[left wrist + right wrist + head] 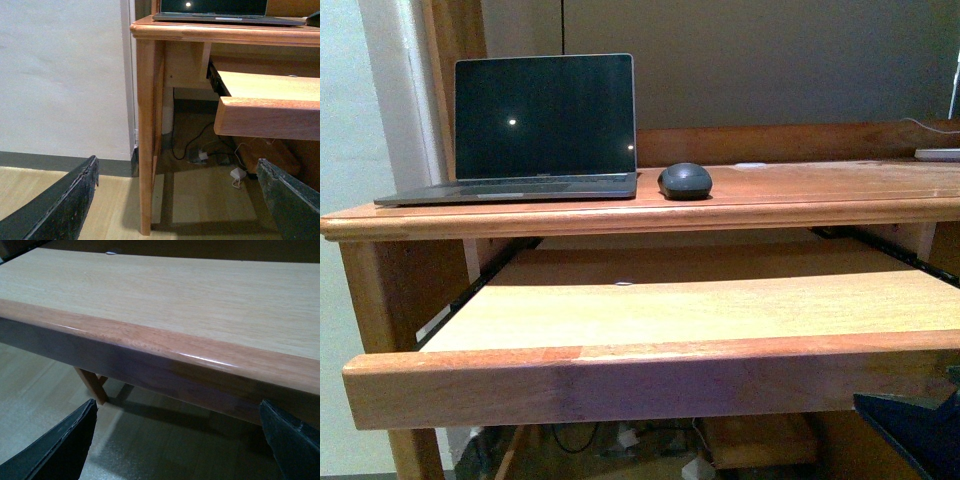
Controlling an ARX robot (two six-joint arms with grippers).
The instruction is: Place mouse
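The mouse point(685, 181), dark grey and domed, rests on the wooden desk top point(800, 190) just right of the laptop. Neither gripper is near it. In the left wrist view only its edge point(314, 19) shows at the corner. My left gripper point(177, 161) is open and empty, high over the floor in front of the desk. My right gripper point(177, 407) is open and empty too, just below the front lip of the pulled-out tray point(165, 347). In the front view a dark part of my right arm point(915, 430) shows at the lower right.
An open laptop point(545, 120) with a dark screen stands on the desk's left half. The sliding tray point(700, 310) sticks out under the desk top. Cables and a white adapter point(237, 175) lie on the floor beneath. A white wall point(60, 75) is to the left.
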